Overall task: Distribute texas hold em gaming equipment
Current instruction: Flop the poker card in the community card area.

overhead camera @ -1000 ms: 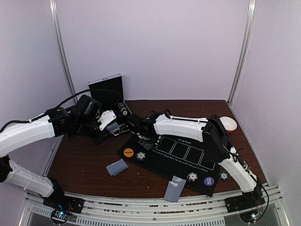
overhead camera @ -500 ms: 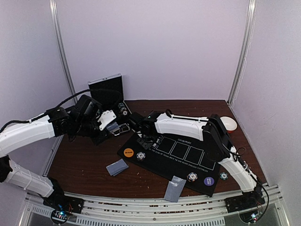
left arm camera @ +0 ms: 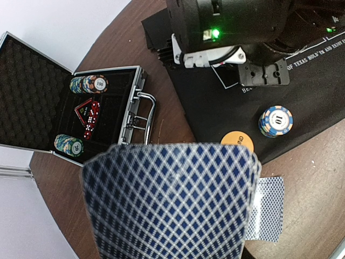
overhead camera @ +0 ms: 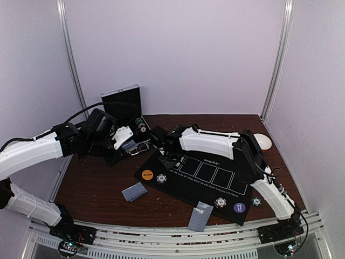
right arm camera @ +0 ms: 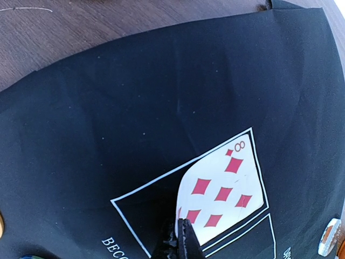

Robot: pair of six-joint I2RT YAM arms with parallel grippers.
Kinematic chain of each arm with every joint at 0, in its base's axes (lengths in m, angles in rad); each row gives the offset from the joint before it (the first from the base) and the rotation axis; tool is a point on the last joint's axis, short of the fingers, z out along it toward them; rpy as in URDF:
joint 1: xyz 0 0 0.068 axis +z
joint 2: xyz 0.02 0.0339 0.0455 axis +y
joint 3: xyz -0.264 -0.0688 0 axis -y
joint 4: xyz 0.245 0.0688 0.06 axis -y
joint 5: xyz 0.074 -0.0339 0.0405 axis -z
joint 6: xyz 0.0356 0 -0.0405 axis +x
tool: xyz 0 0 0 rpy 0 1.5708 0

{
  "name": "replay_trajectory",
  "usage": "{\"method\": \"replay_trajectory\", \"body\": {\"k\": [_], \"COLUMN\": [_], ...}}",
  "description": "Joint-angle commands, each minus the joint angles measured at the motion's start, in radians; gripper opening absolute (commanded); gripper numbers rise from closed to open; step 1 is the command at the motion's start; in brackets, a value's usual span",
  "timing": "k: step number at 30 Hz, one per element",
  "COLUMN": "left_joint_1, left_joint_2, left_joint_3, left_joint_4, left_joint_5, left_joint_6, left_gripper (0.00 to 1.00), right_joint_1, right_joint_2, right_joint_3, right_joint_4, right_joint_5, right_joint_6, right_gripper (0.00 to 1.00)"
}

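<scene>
Pale-walled booth, brown table (overhead camera: 97,189), black mat (right arm camera: 135,81). Right gripper (right arm camera: 182,238) pinched shut on a face-up card (right arm camera: 223,191), laid in the white rectangle (right arm camera: 145,194) just ahead of its fingertips, likely as a community card. Left gripper (overhead camera: 136,146) clamped on blue-backed cards (left arm camera: 172,205), presumably held ready for dealing.

The top camera looks down from far above and behind both arms (overhead camera: 207,143). The left wrist camera peers past its held card fan (left arm camera: 172,199) toward the mat (left arm camera: 318,108); the right wrist camera hangs close over that mat, eight of diamonds (right arm camera: 221,197) at its fingertips (right arm camera: 186,238)
</scene>
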Motion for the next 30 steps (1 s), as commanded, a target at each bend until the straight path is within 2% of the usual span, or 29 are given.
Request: {"method": "replay_trajectory", "body": {"k": [1, 7, 10, 12, 17, 22, 30], "left_joint_1": [0.006, 0.006, 0.006, 0.006, 0.006, 0.005, 0.006], "left_joint_2": [-0.018, -0.012, -0.014, -0.015, -0.018, -0.018, -0.018], "left_joint_3": [-0.014, -0.012, -0.013, -0.014, -0.014, -0.014, -0.014], "left_joint_4": [0.043, 0.042, 0.042, 0.042, 0.042, 0.042, 0.042], "left_joint_5": [0.002, 0.008, 0.01, 0.01, 0.011, 0.015, 0.014], "left_joint_6": [0.008, 0.008, 0.008, 0.007, 0.009, 0.009, 0.011], "left_gripper": [0.4, 0.4, 0.4, 0.4, 0.4, 0.4, 0.4], "right_joint_1": [-0.005, -0.005, -0.005, -0.006, -0.012, -0.017, -0.017], "right_joint_2": [0.021, 0.018, 0.011, 0.004, -0.014, -0.035, -0.092], "right_joint_3": [0.013, 0.006, 0.005, 0.005, -0.004, -0.015, -0.054], "right_joint_4": [-0.007, 0.008, 0.015, 0.023, 0.027, 0.023, 0.021], "right_joint_5": [-0.003, -0.048, -0.067, -0.077, -0.069, -0.085, -0.054], "right_joint_6": [0.002, 0.025, 0.037, 0.041, 0.039, 0.025, -0.052], "right_gripper": [0.0, 0.0, 0.12, 0.16, 0.21, 0.33, 0.4]}}
